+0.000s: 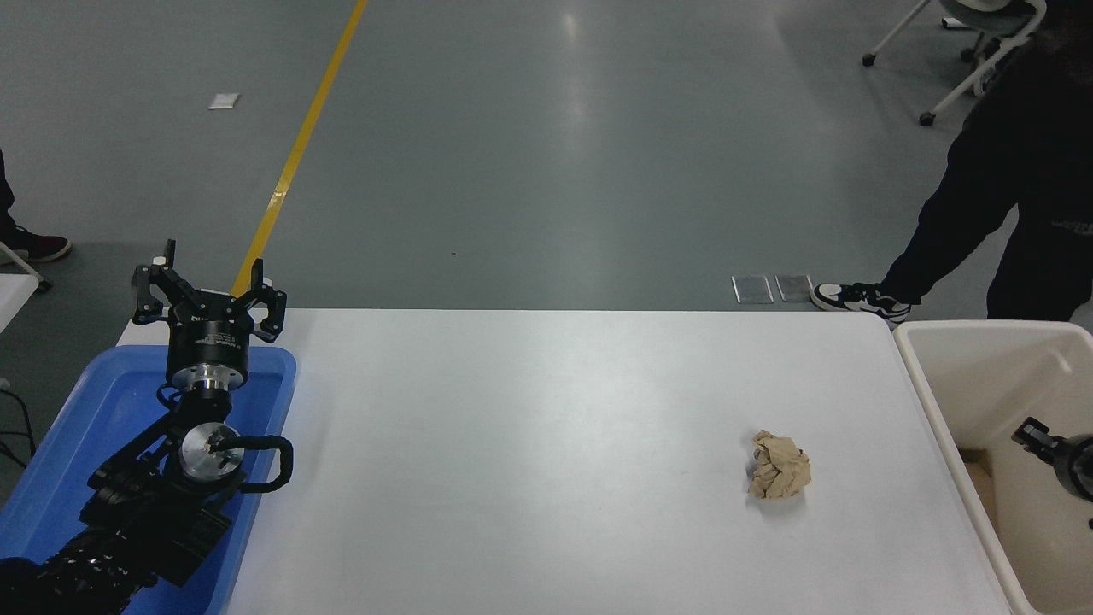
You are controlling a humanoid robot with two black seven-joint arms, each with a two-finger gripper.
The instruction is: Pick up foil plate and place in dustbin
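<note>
The foil plate is out of view. The cream dustbin (932, 412) stands at the table's right end, and its visible inside shows no foil. Only a small part of my right gripper (1063, 457) shows at the picture's right edge, over the bin's inside. I cannot tell if it is open or shut, and nothing shows in it. My left arm is parked at the lower left, with its gripper (207, 278) open and empty above the far end of the blue tray.
A crumpled brown paper ball (778, 465) lies on the white table (546, 444), left of the bin. A shallow blue tray (77, 418) sits under the left arm. A person in dark clothes (1016, 179) stands beyond the far right corner.
</note>
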